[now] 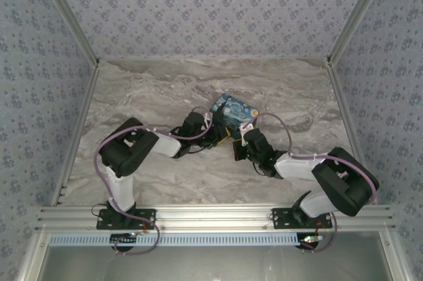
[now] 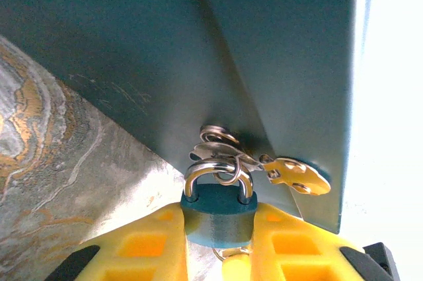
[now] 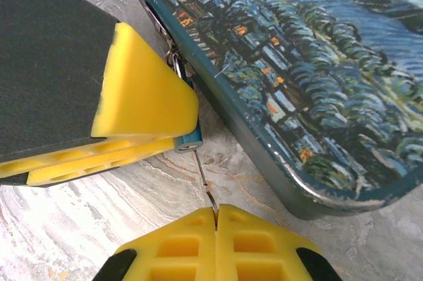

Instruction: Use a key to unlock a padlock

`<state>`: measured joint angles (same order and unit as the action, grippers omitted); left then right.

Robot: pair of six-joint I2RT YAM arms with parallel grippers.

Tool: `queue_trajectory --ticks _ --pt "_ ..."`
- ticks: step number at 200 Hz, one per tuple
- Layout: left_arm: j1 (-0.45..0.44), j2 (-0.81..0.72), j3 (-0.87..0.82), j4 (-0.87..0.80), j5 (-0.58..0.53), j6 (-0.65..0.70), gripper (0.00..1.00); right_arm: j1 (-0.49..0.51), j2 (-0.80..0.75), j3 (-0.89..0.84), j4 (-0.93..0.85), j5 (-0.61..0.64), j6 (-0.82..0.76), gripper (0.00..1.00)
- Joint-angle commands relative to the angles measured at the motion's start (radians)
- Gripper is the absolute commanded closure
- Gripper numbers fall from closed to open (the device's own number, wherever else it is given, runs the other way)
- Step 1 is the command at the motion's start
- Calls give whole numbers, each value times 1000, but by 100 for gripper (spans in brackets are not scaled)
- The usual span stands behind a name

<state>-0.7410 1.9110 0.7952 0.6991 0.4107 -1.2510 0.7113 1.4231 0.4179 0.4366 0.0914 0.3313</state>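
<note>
At the painted box's (image 3: 317, 63) hasp (image 2: 291, 175), clamping the padlock (image 2: 218, 218) in the left gripper (image 2: 218, 248) to steady it; pinching the key (image 3: 203, 178) in the closed right gripper (image 3: 217, 225), tip meeting the lock's underside for insertion.

A starry-night painted box (image 1: 232, 110) lies on the marble table (image 1: 165, 82).

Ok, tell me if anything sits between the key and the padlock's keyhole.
Nothing visible does. The key, pinched in the right gripper, runs straight up to the underside of the padlock, which the left gripper clamps. Whether its tip is inside the keyhole cannot be told.
</note>
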Motion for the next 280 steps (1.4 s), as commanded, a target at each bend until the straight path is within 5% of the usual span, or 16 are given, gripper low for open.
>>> queue_trajectory --ticks 1,143,280 --pt "-6 -46 1 39 -4 -4 78 -1 13 22 -21 23 -4 100" --pt "-6 -40 -5 48 -2 -12 78 -4 59 75 -21 21 -4 100" --pt "-6 -32 -5 60 10 -24 78 -91 63 42 297 -187 -29 100"
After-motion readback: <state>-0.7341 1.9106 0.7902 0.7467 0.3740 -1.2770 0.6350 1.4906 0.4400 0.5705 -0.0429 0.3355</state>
